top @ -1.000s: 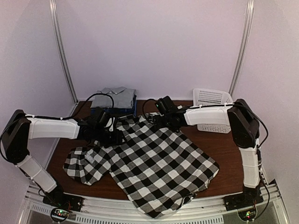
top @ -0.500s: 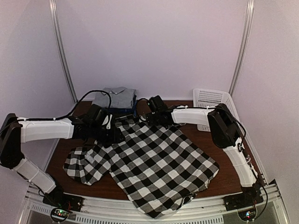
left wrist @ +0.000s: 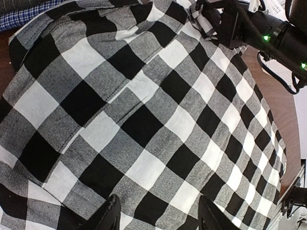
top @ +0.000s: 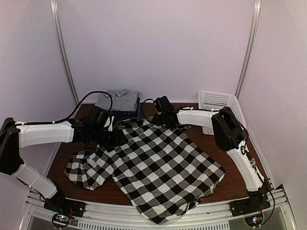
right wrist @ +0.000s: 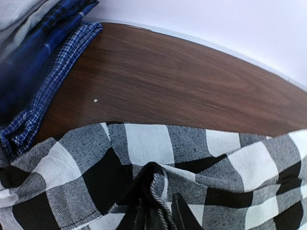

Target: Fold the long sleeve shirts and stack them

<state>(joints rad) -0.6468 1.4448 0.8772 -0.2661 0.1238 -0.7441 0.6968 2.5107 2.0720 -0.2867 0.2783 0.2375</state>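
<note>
A large black-and-white check shirt (top: 158, 163) lies spread over the brown table. My right gripper (top: 161, 119) is at the shirt's far edge, and in the right wrist view it (right wrist: 156, 211) is shut on a bunched fold of the check cloth (right wrist: 144, 143). My left gripper (top: 116, 137) hovers over the shirt's left shoulder area. The left wrist view has that gripper (left wrist: 160, 216) open, with flat check cloth (left wrist: 144, 110) below and nothing between its fingers. A folded stack with a grey shirt (top: 120, 99) on top sits at the back left.
A white lattice basket (top: 218, 101) stands at the back right. The stack's blue and blue-checked folded shirts (right wrist: 38, 72) lie just left of my right gripper. Bare table (right wrist: 182, 81) runs behind the check shirt to the wall. My right arm (left wrist: 249, 24) crosses the left wrist view's top.
My right gripper has closed on the far edge of the check shirt, bunching the cloth. Its arm shifted left along the back edge. The left gripper stayed open and moved little.
</note>
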